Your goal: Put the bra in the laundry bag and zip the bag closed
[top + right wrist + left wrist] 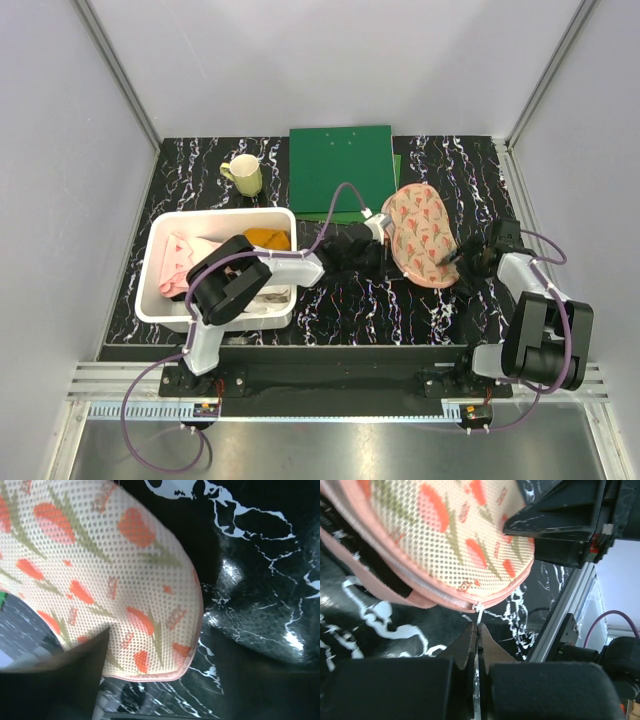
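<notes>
Plainly, the laundry bag lies on the black marbled table right of centre, between the two arms, with its cream mesh face and red-and-green motifs turned up. The left gripper reaches in from the bag's left side. Its two fingers are pressed together on the small white zipper pull, which hangs from the pink zipper edge. To one side of the pull the pink edges meet; further along, a dark gap shows between them. The right gripper sits at the bag's near right rim. In its own wrist view a dark finger overlaps the mesh and the other stands off to the side, with the bag's rounded pink-edged corner between them — whether they clamp the fabric I cannot tell. The bra cannot be made out in any view. On the left of the table stands a white bin holding a pale pink cloth and an orange garment. Behind it are a cream mug and a green board, the mug well apart from the bag, the board right up against it.
</notes>
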Robot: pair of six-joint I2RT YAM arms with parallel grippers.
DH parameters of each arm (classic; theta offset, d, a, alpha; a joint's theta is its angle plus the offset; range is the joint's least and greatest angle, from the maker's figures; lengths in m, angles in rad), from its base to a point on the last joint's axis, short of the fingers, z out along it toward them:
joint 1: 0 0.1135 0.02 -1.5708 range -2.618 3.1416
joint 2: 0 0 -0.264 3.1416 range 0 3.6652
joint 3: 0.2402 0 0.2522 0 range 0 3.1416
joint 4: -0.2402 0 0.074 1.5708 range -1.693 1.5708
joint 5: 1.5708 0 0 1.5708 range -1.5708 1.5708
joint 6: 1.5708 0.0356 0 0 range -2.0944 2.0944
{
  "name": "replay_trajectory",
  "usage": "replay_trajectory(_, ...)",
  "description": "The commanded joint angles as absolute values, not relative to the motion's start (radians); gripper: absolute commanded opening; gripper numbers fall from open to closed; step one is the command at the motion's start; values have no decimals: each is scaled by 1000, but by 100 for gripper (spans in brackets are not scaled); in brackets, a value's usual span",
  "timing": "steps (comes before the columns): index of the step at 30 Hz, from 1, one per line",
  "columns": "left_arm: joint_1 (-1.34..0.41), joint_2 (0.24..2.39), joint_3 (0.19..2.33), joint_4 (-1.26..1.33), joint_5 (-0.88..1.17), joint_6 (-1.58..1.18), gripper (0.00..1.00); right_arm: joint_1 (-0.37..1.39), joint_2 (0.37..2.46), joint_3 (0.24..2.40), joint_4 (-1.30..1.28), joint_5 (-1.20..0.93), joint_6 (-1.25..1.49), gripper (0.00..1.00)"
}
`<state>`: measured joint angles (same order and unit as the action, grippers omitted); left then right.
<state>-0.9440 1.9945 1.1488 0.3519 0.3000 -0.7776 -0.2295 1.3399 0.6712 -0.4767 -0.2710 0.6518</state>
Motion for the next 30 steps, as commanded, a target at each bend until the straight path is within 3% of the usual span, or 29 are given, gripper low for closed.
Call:
replay_trajectory(1,-965,2008,1255,359,288,-756,0,-238,1281,672,-537,-297,661,100)
replay_trajectory(12,-995,2040,1330,350,304,-764,0,-238,1023,536,-571,-341,921,98)
replay_trajectory(20,-1045,2057,1342,351,295,-773,0,-238,1058,485,-495,-356,1049,60)
replay_trajectory(21,-1049,2057,1342,353,295,-773,0,-238,1065,491,-495,-347,1054,46)
replay_trajectory(24,-1048,2059,1333,347,287,-766,0,-241,1077,500,-497,-304,1040,20)
replay_trajectory(28,-994,2039,1290,321,261,-761,0,-271,1098,502,-499,-293,986,0)
replay_trajectory(30,-936,2034,1269,307,261,-756,0,-285,1111,500,-499,-305,939,0)
